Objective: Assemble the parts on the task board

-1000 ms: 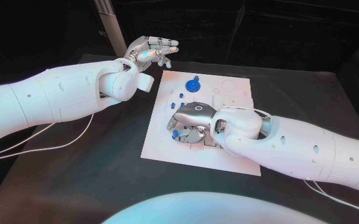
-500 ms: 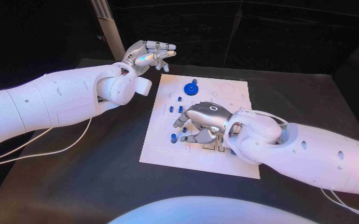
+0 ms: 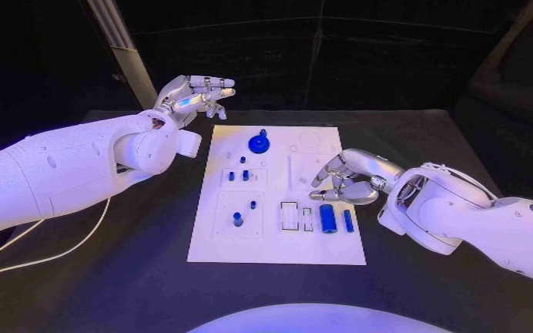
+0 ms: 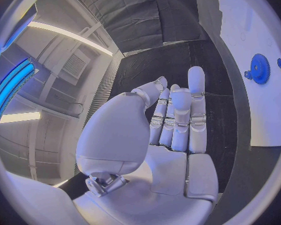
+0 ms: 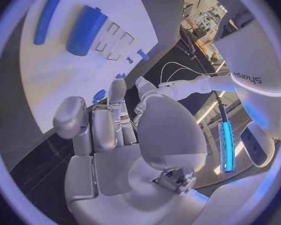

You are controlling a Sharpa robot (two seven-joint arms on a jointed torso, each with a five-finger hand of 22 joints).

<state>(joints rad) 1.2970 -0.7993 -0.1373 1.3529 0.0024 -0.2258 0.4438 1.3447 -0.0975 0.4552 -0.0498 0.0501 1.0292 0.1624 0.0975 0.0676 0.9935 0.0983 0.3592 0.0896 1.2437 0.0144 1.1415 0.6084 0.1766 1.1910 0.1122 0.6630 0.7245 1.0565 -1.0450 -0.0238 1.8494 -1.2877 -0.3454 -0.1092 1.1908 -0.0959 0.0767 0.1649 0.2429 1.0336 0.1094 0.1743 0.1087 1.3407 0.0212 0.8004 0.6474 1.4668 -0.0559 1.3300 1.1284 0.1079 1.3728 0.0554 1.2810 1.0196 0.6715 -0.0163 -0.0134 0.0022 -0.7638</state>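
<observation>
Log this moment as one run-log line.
left hand: open, raised beyond task board | right hand: empty, over board's right edge | blue gear: on board

The right hand [image 3: 346,177] is above the task board [image 3: 216,233], not touching it; its fingers cover the board's right edge in the head view. My left wrist view cuts the board off at the rim, blue gear [image 4: 260,68] just inside. Small blue pegs [image 3: 238,176] are too tiny to read whether seated or loose. Right wrist view: the hand's own fingers [image 5: 104,126] hide some pegs.
</observation>
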